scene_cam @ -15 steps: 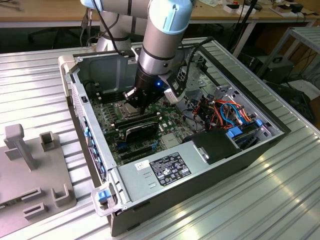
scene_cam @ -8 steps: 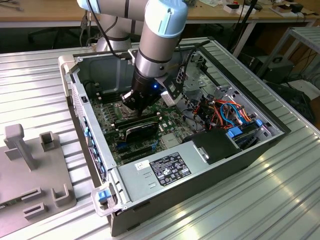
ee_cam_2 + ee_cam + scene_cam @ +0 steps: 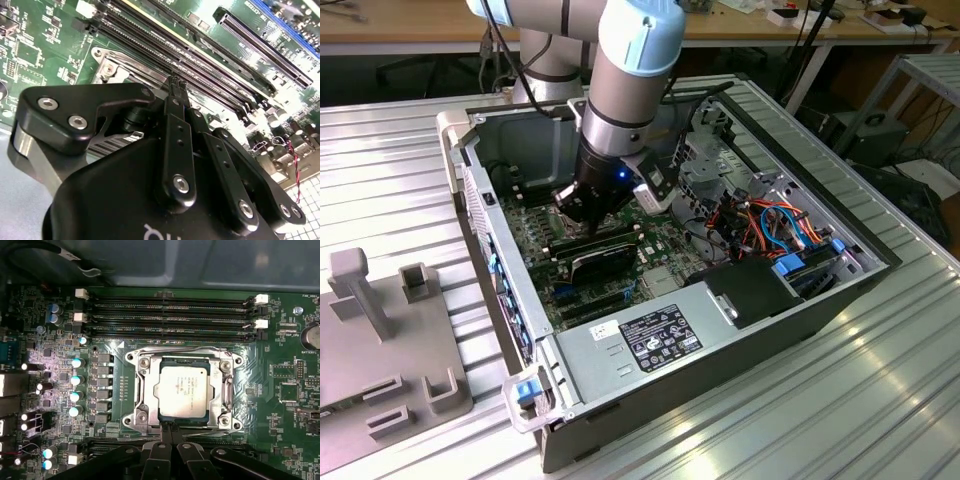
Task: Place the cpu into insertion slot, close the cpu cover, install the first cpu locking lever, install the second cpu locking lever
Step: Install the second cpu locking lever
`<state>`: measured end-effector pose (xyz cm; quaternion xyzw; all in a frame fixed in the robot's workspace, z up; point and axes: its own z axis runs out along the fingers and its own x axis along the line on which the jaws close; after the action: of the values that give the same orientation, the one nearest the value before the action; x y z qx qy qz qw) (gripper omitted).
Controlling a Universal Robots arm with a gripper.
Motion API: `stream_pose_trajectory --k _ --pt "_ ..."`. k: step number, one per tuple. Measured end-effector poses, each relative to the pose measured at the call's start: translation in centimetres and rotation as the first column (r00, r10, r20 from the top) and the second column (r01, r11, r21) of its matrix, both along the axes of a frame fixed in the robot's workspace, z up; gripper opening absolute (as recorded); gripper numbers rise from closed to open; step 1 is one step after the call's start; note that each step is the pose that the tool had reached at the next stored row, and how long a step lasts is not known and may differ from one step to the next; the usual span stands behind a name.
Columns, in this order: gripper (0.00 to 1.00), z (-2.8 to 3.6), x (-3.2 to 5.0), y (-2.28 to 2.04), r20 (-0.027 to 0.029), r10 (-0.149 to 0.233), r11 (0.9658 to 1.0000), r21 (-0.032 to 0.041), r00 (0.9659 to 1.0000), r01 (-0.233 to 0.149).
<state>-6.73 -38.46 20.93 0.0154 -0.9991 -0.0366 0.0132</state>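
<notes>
The cpu (image 3: 183, 391) is sitting flat inside the insertion slot (image 3: 138, 385), with the cpu cover (image 3: 220, 390) lying closed around it, its window framing the silver top. Seen in the first wrist view, the gripper (image 3: 169, 429) is pressing in at the socket's six o'clock edge, its two fingertips (image 3: 164, 431) drawn together into a narrow point with nothing visibly between them; they appear to be touching or just beside a thin wire locking lever (image 3: 200, 430) running along that edge. Memory slots (image 3: 170, 315) are lying at twelve o'clock of the socket.

In the exterior view the arm is reaching down into the open computer case (image 3: 740, 340), and the gripper (image 3: 582, 212) is hovering low over the motherboard (image 3: 545, 262).

The risk, as I judge it, is slipping: the closed tips are offering only a small contact on a springy wire, so the lever could be snapping away sideways and the fingers could be scraping the cover or the board's small components. Pushing too deep could also be loading the socket frame and the chip beneath.
</notes>
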Motion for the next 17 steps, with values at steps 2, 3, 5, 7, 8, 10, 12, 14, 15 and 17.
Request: stream_pose_trajectory --k 2,3,5,7,8,10,12,14,15,17 --pt "0.11 0.0 -0.49 0.0 0.0003 0.001 1.0 0.0001 1.0 -0.001" --pt "0.11 0.0 -0.7 0.0 0.0002 0.001 1.0 0.0002 1.0 -0.001" --pt "0.11 0.0 -1.12 0.0 0.0002 0.002 1.0 0.0004 1.0 -0.002" --pt "0.11 0.0 -1.35 0.0 0.0001 0.002 1.0 0.0013 1.0 -0.002" --pt "0.11 0.0 -1.43 0.0 0.0001 0.003 1.0 0.0019 1.0 -0.003" --pt "0.11 0.0 -1.63 0.0 0.0002 0.003 1.0 0.0026 1.0 -0.003" --pt "0.11 0.0 -1.81 0.0 0.0003 0.004 1.0 0.0032 1.0 -0.004" --pt "0.11 0.0 -2.02 0.03 0.0003 0.004 1.0 0.0043 1.0 -0.004" --pt "0.11 0.0 -2.08 0.05 0.0003 0.004 1.0 0.0047 1.0 -0.004" --pt "0.11 0.0 -2.3 0.13 0.0003 0.004 1.0 0.0066 1.0 -0.004"
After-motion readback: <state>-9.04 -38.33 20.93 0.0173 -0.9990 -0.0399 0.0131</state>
